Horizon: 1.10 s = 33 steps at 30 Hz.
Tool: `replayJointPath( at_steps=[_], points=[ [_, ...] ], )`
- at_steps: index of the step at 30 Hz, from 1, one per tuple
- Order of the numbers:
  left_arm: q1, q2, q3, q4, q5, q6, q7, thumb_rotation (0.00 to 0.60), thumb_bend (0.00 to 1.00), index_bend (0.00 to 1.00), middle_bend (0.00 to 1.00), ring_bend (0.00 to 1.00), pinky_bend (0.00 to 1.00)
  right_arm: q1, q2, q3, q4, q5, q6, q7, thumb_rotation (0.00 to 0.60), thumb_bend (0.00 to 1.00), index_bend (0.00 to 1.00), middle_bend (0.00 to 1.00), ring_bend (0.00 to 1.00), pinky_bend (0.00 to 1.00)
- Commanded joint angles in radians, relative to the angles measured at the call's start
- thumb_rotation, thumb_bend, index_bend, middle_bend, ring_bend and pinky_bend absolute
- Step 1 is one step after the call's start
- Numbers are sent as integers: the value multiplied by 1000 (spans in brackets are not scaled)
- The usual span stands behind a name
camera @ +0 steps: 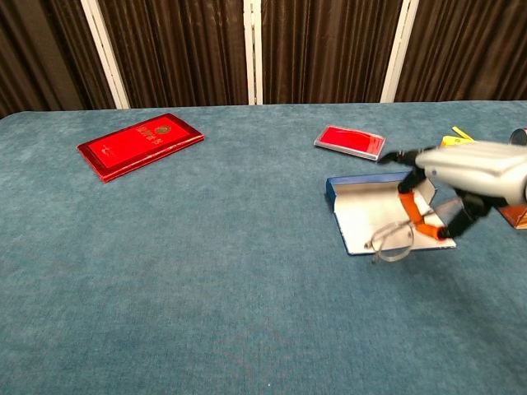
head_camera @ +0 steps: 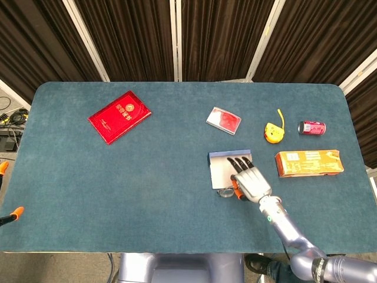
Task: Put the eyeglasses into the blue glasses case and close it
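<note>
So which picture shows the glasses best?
The chest view: the thin wire-framed eyeglasses hang from the right hand, lifted over the open blue glasses case. The head view shows only one lens peeking from under the hand.

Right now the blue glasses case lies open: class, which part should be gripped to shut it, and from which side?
Grip the flat white-lined flap, the part lying on the table toward the robot. Its hinge meets the blue tray wall on the far side, so come from the near free edge and fold it away and over. The right robot hand holds the eyeglasses above that flap, so place them first.
</note>
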Motion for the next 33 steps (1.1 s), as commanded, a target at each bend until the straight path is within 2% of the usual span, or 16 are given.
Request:
replayJointPath(
  at_steps=[1, 7, 17, 33],
  points=[
    [-3, -1, -3, 2, -7, -4, 1, 600, 0, 0, 0, 0, 0, 24, -12, 29, 26, 45, -14, 13, 600, 374, 628, 0, 0, 0],
    [-10, -6, -7, 7, -23, -12, 8, 600, 0, 0, 0, 0, 0, 62, -46, 64, 77, 135, -39, 23, 600, 374, 628, 0, 0, 0],
    [-20, -10, -15, 17, -55, -26, 12, 600, 0, 0, 0, 0, 0, 107, -104, 77, 182, 218, -67, 40, 600, 374, 628, 0, 0, 0],
    [-35, -18, -25, 28, -96, -42, 20, 600, 0, 0, 0, 0, 0, 168, -148, 86, 310, 261, -87, 32, 600, 376, 629, 0, 0, 0]
  ],
)
